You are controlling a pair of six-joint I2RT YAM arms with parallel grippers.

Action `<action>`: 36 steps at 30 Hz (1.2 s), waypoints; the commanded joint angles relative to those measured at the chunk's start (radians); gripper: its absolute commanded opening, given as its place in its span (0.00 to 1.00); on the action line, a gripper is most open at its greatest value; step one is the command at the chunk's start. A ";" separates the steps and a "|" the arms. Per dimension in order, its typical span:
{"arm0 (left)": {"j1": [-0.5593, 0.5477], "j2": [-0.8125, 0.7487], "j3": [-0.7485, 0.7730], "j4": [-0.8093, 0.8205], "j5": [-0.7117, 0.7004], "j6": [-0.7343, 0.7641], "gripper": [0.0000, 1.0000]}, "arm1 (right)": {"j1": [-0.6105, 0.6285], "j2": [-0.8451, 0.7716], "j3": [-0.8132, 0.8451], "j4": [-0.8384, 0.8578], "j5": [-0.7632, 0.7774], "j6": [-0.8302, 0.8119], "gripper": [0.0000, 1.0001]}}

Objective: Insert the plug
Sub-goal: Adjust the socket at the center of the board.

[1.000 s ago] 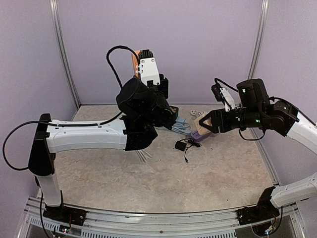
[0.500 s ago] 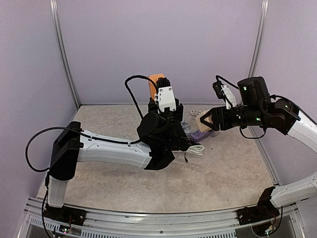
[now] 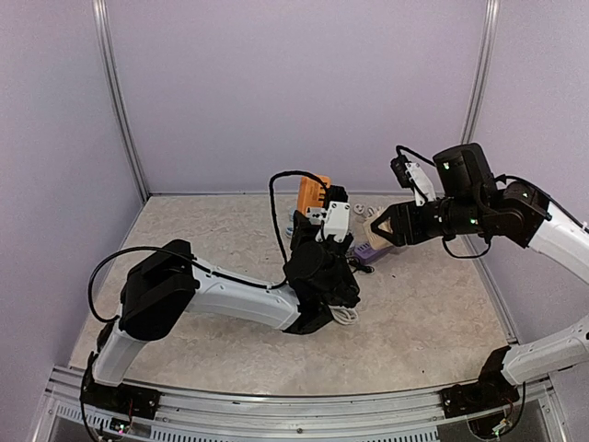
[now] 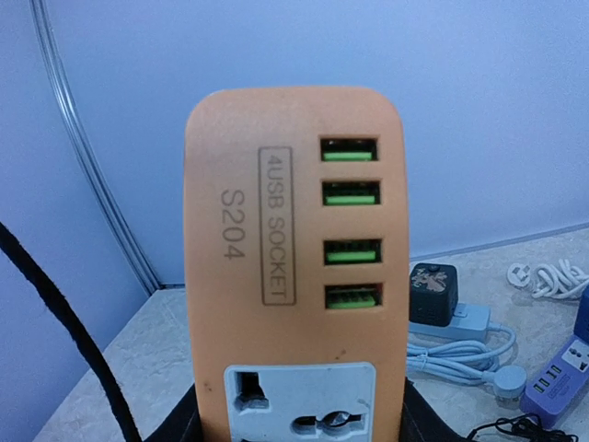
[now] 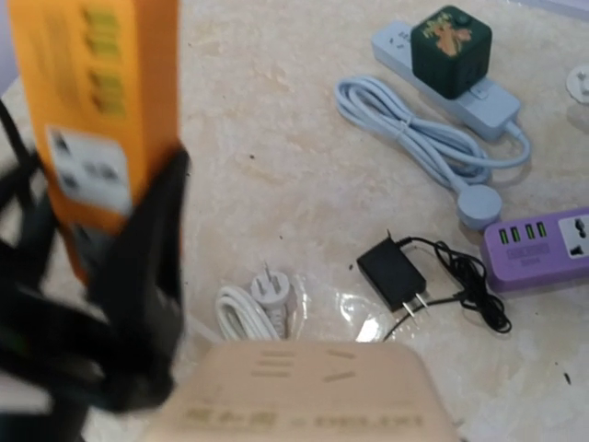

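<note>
Left gripper (image 3: 313, 214) clamped the orange socket strip (image 4: 294, 258) upright, arm stretched forward; right gripper (image 3: 379, 226) gripped a beige block (image 5: 304, 391), arm reaching leftward.

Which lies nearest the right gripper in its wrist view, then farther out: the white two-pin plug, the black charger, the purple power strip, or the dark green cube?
1. White two-pin plug, ahead-left, and black charger, ahead-right: too close to call.
2. Purple power strip, far right.
3. Dark green cube, top, farthest.
</note>
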 commanded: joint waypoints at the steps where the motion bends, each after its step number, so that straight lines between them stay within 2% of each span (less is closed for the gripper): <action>1: 0.033 -0.050 0.038 0.110 0.013 0.285 0.00 | -0.008 -0.008 0.057 -0.036 0.035 -0.015 0.00; 6: 0.055 -0.037 -0.010 0.108 0.014 0.434 0.00 | -0.008 -0.030 0.037 -0.028 0.043 -0.013 0.00; 9: 0.059 0.037 -0.002 0.110 0.015 0.618 0.00 | -0.008 -0.035 0.024 -0.029 0.044 -0.011 0.00; 11: 0.047 0.071 -0.012 0.112 0.015 0.653 0.00 | -0.011 -0.027 0.037 -0.043 0.047 -0.013 0.00; 13: 0.039 0.060 -0.035 0.113 0.013 0.534 0.00 | -0.009 -0.017 0.051 -0.058 0.051 -0.017 0.00; 16: 0.029 -0.026 -0.089 0.110 0.015 0.195 0.00 | -0.009 -0.016 0.063 -0.059 0.057 -0.019 0.00; 22: -0.021 -0.045 -0.078 0.110 0.014 -0.278 0.00 | -0.009 -0.013 0.073 -0.065 0.071 -0.019 0.00; 27: -0.056 -0.068 0.006 0.110 0.015 -0.454 0.00 | -0.009 -0.013 0.078 -0.077 0.077 -0.015 0.00; 29: -0.053 -0.106 -0.046 0.110 0.018 -0.585 0.00 | -0.009 -0.014 0.084 -0.087 0.081 -0.013 0.00; 31: -0.041 -0.171 -0.076 0.111 0.014 -0.612 0.00 | -0.010 -0.020 0.090 -0.095 0.090 -0.008 0.00; 34: -0.038 -0.202 0.000 0.111 0.017 -0.456 0.00 | -0.009 -0.021 0.095 -0.097 0.084 -0.004 0.00; 36: -0.050 -0.211 0.029 0.108 0.123 -0.345 0.00 | -0.009 -0.017 0.101 -0.099 0.087 -0.004 0.00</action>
